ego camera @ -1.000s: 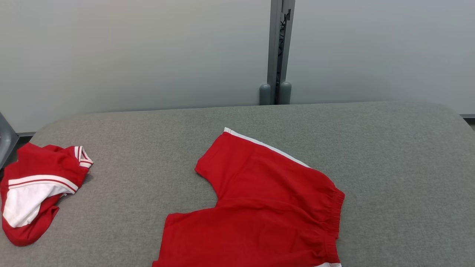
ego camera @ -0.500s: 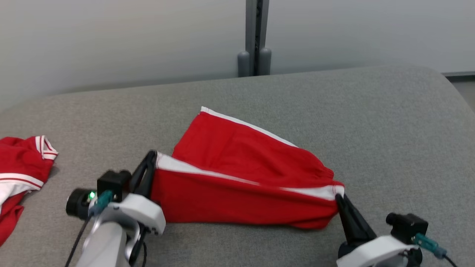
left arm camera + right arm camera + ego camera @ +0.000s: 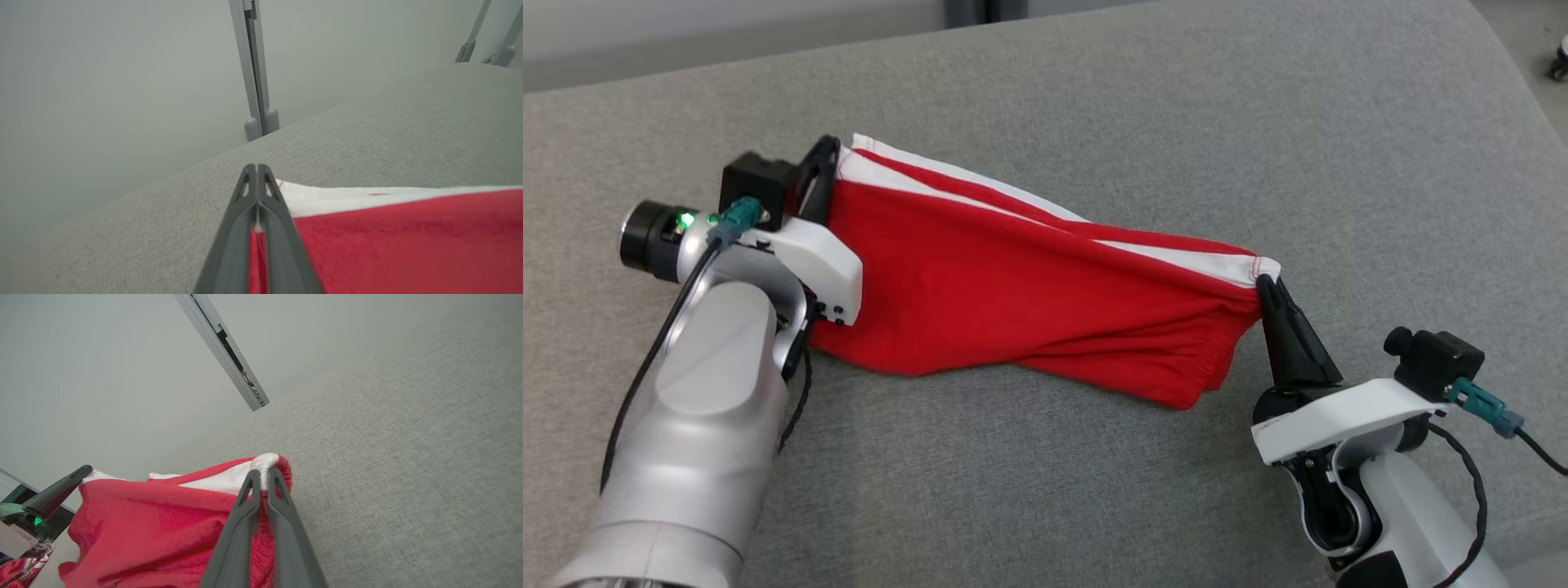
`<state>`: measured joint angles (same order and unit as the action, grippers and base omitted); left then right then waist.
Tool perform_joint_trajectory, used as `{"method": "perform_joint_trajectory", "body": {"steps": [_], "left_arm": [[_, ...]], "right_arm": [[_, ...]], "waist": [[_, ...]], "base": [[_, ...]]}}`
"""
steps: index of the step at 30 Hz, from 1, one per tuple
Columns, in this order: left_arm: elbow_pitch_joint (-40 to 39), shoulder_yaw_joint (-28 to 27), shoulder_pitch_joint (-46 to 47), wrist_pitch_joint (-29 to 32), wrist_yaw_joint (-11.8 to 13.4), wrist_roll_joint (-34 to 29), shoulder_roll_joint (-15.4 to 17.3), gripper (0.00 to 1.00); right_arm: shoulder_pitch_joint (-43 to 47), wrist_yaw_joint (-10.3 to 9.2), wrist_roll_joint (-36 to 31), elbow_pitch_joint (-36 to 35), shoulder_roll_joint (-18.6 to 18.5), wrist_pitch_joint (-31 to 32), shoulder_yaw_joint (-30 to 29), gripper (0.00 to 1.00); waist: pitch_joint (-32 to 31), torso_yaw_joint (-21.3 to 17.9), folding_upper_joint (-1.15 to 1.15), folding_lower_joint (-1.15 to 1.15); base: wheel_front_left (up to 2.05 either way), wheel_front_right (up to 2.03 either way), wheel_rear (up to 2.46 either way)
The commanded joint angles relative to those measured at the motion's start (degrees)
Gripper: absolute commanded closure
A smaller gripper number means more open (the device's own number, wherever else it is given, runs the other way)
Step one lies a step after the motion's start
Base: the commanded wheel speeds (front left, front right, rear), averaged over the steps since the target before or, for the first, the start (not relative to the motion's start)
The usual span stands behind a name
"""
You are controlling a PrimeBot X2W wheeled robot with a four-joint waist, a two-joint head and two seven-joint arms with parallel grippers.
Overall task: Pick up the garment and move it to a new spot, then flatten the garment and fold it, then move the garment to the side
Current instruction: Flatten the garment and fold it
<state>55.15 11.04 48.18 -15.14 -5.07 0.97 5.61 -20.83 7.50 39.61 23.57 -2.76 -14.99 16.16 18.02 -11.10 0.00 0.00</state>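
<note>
The garment (image 3: pixel 1013 286) is a pair of red shorts with white side stripes, folded in half and stretched between my two grippers over the grey table (image 3: pixel 1094 122). My left gripper (image 3: pixel 829 151) is shut on its left corner, seen close up with the left gripper (image 3: pixel 256 171) pinching the white-edged hem of the garment (image 3: pixel 408 237). At the right end my right gripper (image 3: pixel 1264 284) is shut on the white-striped waistband corner; in the right wrist view the right gripper (image 3: pixel 263 475) clamps the bunched elastic of the garment (image 3: pixel 155 526). The lower fold sags onto the table.
The grey padded table (image 3: pixel 408 130) stretches away behind and to the right of the shorts. A pale wall with a vertical metal post (image 3: pixel 255 81) stands beyond its far edge. A scrap of another red and white garment (image 3: pixel 20 567) shows past my left gripper.
The head camera has tilted down, so the picture shifted. Earlier the shorts lay flat and spread; both grippers now hold their corners, with one half brought over the other.
</note>
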Motion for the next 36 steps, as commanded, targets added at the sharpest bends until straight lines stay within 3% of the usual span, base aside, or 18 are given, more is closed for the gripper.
{"method": "perform_joint_trajectory", "body": {"steps": [1, 6, 14, 15, 16, 17, 18, 27, 36], "left_arm": [[1.58, 0.15, 2.49, -0.01, 0.44, -0.61, 0.76, 1.00], [5.31, 0.24, 7.29, -0.01, 2.63, -0.95, 2.07, 1.00], [8.36, 1.09, 9.88, -0.01, 3.75, -1.23, 2.71, 1.00], [8.54, 1.07, 9.94, -0.01, 4.00, -1.05, 2.70, 0.78], [8.77, 0.99, 9.92, -0.01, 4.19, -0.82, 2.63, 0.50], [8.69, 0.70, 9.86, -0.01, 4.37, -0.39, 2.53, 0.11], [8.60, 0.72, 9.67, -0.01, 4.41, -0.28, 2.37, 0.00], [6.89, -1.15, 4.99, -0.01, 4.16, 3.66, 0.11, 0.00], [16.06, -1.69, -0.76, 4.68, 1.13, 8.81, -2.19, 0.00]], "right_arm": [[-1.18, -0.02, 0.83, 0.24, -0.32, -0.28, 0.55, 1.00], [-2.21, -0.02, 2.32, -0.23, -0.38, -0.29, 1.33, 1.00], [-2.09, -0.02, 2.57, -0.44, -0.40, -0.29, 3.51, 1.00], [-2.16, -0.02, 2.42, -0.45, -0.40, -0.29, 3.65, 0.75], [-2.32, -0.02, 1.79, -0.55, -0.40, -0.29, 3.78, 0.23], [-2.48, -0.02, 0.71, -0.64, -0.40, -0.29, 3.77, 0.00], [-2.50, -0.02, -0.13, -0.87, -0.40, -0.29, 3.55, 0.00], [1.09, -0.01, -7.89, -1.60, -0.35, -0.29, -3.78, 0.00], [6.42, -0.01, -11.46, 0.25, -0.30, -0.28, -8.53, 0.00]], "waist": [[2.93, -2.36, 0.00, 0.00], [4.73, -3.39, 0.00, 0.00], [5.67, -3.93, 0.00, 0.00], [5.69, -3.96, 0.00, 0.00], [5.68, -3.96, 0.00, 0.00], [5.63, -3.94, 0.00, 0.00], [5.48, -3.84, 0.00, 0.00], [1.20, -1.45, 0.00, 0.00], [-4.32, 0.46, 0.00, 0.00]], "base": [[0.00, 0.00, 0.00], [0.00, 0.00, 0.00], [0.00, 0.00, 0.00], [0.00, 0.00, 0.00], [0.00, 0.00, 0.00], [0.00, 0.00, 0.00], [0.00, 0.00, 0.00], [0.00, 0.00, 0.00], [0.00, 0.00, 0.00]]}}
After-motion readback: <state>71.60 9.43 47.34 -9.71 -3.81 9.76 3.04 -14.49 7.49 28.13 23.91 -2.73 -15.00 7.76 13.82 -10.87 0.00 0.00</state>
